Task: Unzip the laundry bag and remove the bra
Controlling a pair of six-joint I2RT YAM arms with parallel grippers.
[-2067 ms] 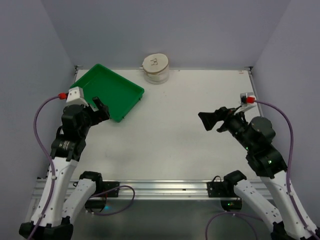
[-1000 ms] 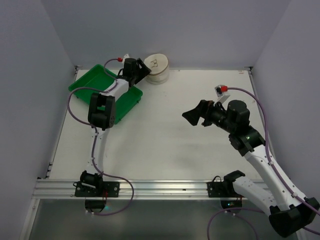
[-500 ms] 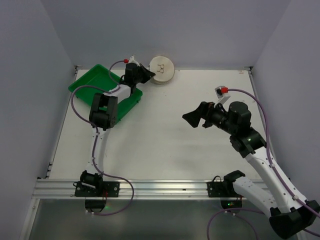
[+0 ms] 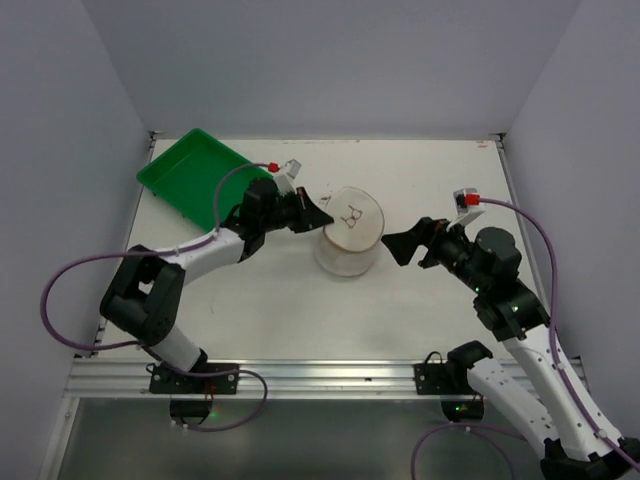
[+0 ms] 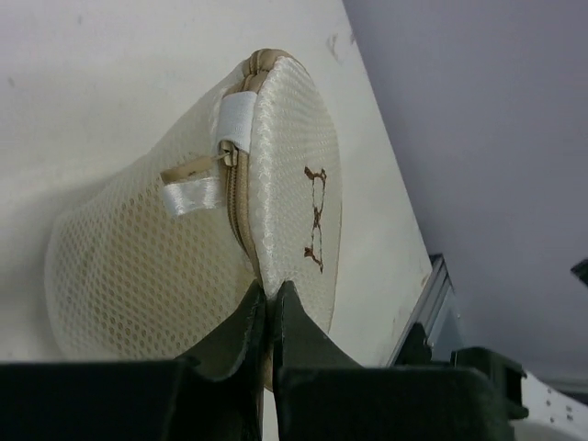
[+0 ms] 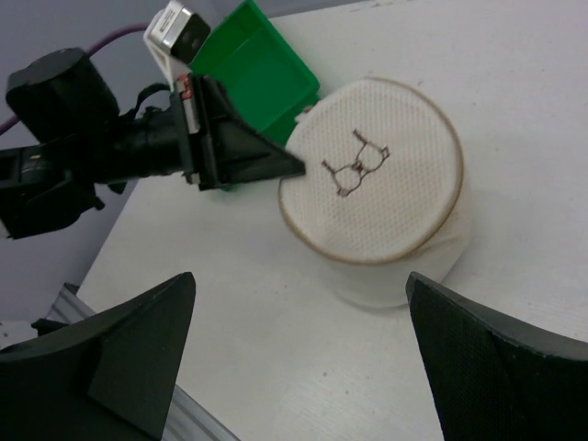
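Observation:
The laundry bag point(image 4: 350, 238), a round white mesh drum, stands tilted near the table's middle, its lid with the small dark mark point(image 6: 356, 163) facing up and right. My left gripper point(image 4: 322, 217) is shut on the lid's tan rim point(image 5: 269, 292), just below the zipper and its white pull tab point(image 5: 191, 194). My right gripper point(image 4: 398, 246) hovers open just right of the bag, its fingers point(image 6: 147, 340) spread wide and apart from the mesh. The bra is hidden; only mesh shows.
A green plastic tray point(image 4: 192, 172) lies at the back left, behind my left arm point(image 4: 205, 250). Grey walls close in the table on three sides. An aluminium rail point(image 4: 320, 376) runs along the near edge.
My left gripper closed on the bag's rim at the back of the table and pulled the bag forward to the middle. My right gripper drew in toward it, still open.

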